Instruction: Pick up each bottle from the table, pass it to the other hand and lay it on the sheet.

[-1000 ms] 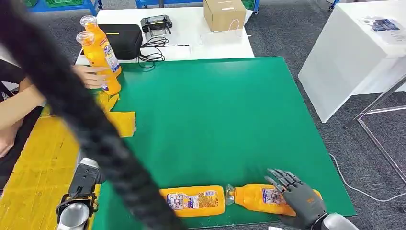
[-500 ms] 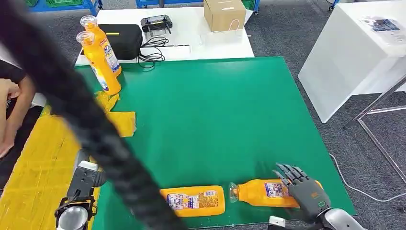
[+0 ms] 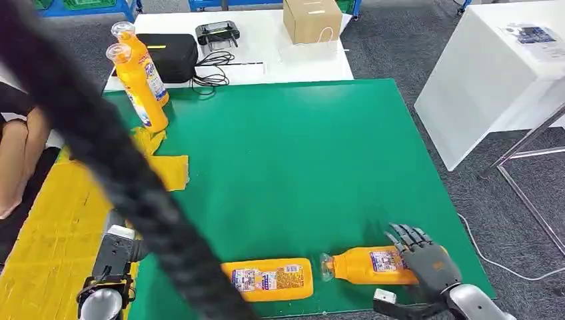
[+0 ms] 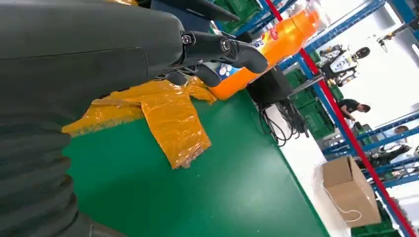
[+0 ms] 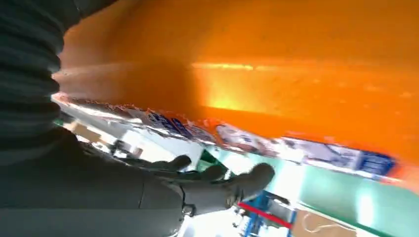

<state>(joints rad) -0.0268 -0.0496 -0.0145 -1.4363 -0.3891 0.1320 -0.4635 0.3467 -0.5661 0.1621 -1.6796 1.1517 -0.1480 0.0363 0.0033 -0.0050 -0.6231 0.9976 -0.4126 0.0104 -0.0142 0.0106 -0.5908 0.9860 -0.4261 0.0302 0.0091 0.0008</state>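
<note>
Head view: green sheet point(image 3: 293, 167) covers the table, w/ a white table point(image 3: 266, 50) butted against its far edge and grey carpet floor point(image 3: 426, 40) around. A white cabinet point(image 3: 493, 73) stands off to the right. On the white table: black case point(image 3: 170, 55), a small black device point(image 3: 218, 31), tangled black cables point(image 3: 214, 72) and a cardboard box point(image 3: 312, 19). Yellow crumpled plastic wrap point(image 3: 166, 167) lies at the sheet's left edge. Two upright orange bottles point(image 3: 140, 83) stand at the far left corner, touching each other. Two more lie flat along the near edge: left lying bottle point(image 3: 270, 279) and right lying bottle point(image 3: 370, 265), the right one's cap end near the left one's base end but apart. Right hand point(image 3: 430, 267) rests on the base end of the right lying bottle, fingers spread over it; can't tell if it's actually gripping. Left arm low at the near left, off the sheet. A thick black cable point(image 3: 100, 147) crosses diagonally close to the lens. A person's arm point(image 3: 16, 160) shows at the left edge.

Left wrist view: left hand point(image 4: 212, 54) holds nothing, fingers loosely extended and apart. Behind it the wrap, the upright bottles, blue-red shelving point(image 4: 346, 123) and people further back in the room.

Right wrist view: very close on the orange bottle body and label strip, right hand's fingers point(image 5: 227, 185) stretched beside it; blurry, contact unclear.
</note>
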